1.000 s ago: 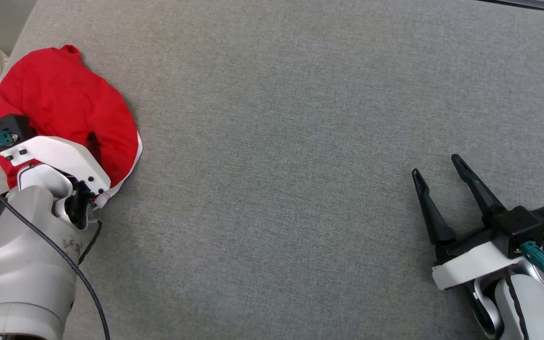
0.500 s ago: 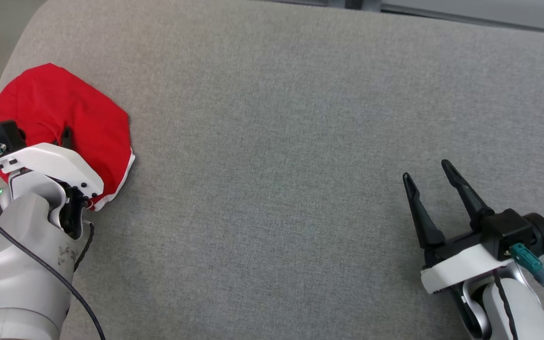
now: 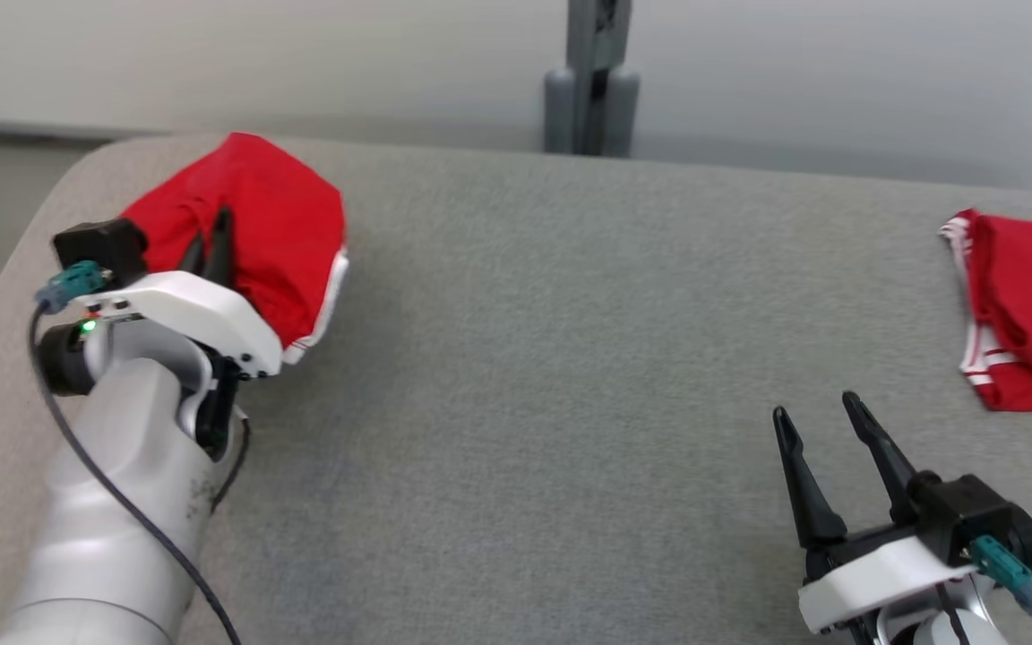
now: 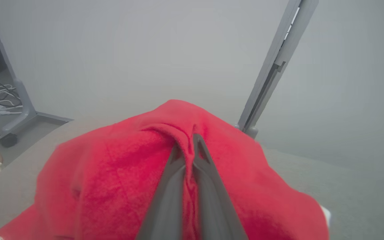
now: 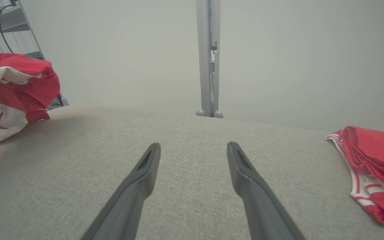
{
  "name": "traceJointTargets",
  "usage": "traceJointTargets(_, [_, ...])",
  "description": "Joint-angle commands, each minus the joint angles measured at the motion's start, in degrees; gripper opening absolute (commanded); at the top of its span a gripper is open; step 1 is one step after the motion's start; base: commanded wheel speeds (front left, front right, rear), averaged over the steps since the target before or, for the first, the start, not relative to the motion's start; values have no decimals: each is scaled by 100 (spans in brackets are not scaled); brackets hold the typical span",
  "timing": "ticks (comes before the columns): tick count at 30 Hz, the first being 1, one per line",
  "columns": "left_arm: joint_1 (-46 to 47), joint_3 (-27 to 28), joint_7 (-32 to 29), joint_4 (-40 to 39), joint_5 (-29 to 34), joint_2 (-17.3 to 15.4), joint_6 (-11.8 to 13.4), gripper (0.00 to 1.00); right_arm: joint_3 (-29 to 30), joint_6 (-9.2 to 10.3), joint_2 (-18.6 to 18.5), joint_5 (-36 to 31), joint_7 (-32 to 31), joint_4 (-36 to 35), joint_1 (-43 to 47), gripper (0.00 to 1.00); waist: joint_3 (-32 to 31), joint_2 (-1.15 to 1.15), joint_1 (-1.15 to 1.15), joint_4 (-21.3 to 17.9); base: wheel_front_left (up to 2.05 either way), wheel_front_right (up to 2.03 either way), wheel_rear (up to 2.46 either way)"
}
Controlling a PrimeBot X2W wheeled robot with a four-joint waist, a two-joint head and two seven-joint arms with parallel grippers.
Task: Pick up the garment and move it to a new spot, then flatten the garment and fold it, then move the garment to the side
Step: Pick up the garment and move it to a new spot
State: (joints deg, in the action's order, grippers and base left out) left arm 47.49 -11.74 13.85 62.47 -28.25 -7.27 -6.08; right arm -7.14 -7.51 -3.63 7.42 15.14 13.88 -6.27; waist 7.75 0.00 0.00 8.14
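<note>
Garment [image 3: 274,224], red with white trim, pinched in left claw [image 3: 211,240]. Both dark fingers pressed together, a ridge of cloth squeezed up between them. Along left claw [image 4: 188,146] from its wrist: garment [image 4: 112,173] bunched on either side of the fingers and draped down below them, folds gathered right at the tips. White-edged hem hanging just to the right of and beneath this claw.

From the right wrist: garment [image 5: 15,86] far off to the left of right claw [image 5: 193,148], red and white layers sagging. Soft shadow on grey tabletop [image 5: 178,200] beneath. Lowest white corner close to the surface; touching or not, cannot tell.

Right claw [image 3: 816,410] spread wide, nothing between its fingers. Tips pointing away from the robot over bare tabletop [image 3: 525,358], well apart from left claw.

Beyond and to the right of right claw, second red garment [image 3: 1027,296] with white stripes, lying on the tabletop, apart from the fingers. From the right wrist, second red garment [image 5: 372,150] off to the right of the fingers, folded in layers, striped trim turned toward the claw.

Grey upright post [image 3: 589,81] past the tabletop's far edge, ahead of right claw, between the two claws.
</note>
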Motion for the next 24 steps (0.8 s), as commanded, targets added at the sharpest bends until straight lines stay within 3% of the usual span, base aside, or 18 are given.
traceJointTargets(1, [-66, -42, -13, -60, 9, 34, -46, 0, 29, 5, -4, 43, 5, -10, 70, 100, -299, 0, 0, -298, 0, 0, 0])
traceJointTargets(14, [-956, -1052, -413, -1608, 254, 262, -132, 0, 104, 4, 52, 116, 5, -119, 349, 100, -766, 0, 0, -1782, 0, 0, 0])
traceJointTargets(24, [-1428, -1929, -656, -2052, 1115, 60, 233, 0, 144, 4, 60, 115, 5, -169, 430, 100, -609, 0, 0, -2669, 0, 0, 0])
